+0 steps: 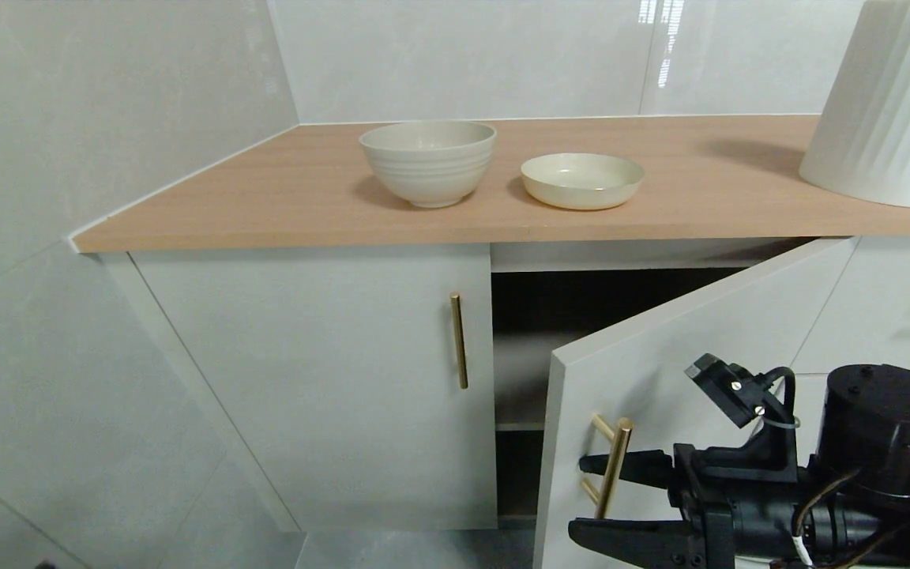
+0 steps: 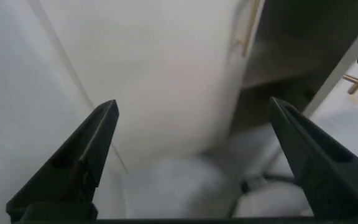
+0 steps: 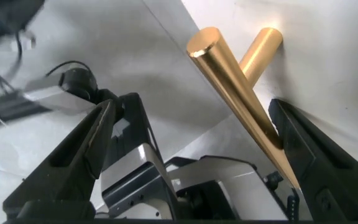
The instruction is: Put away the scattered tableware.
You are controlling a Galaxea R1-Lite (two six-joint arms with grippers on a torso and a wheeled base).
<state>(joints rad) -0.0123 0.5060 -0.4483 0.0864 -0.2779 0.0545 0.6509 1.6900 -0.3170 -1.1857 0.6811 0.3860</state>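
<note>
Two pieces of tableware stand on the wooden counter [image 1: 265, 197]: a deep cream bowl [image 1: 428, 162] and, to its right, a shallow cream dish [image 1: 581, 180]. Below them the right cabinet door [image 1: 684, 348] stands partly open. My right gripper [image 1: 593, 502] is at that door, open, with the gold door handle [image 1: 611, 466] between its fingers; the right wrist view has the handle [image 3: 241, 93] close to one finger [image 3: 303, 149]. My left gripper [image 2: 191, 118] is open and holds nothing, low before the shut left door [image 2: 166, 68].
A tall white ribbed container [image 1: 889, 103] stands on the counter at the far right. The left cabinet door [image 1: 313, 379] is shut, its gold handle [image 1: 459, 340] upright. A shelf [image 1: 518, 371] shows inside the dark opening. A tiled wall runs along the left.
</note>
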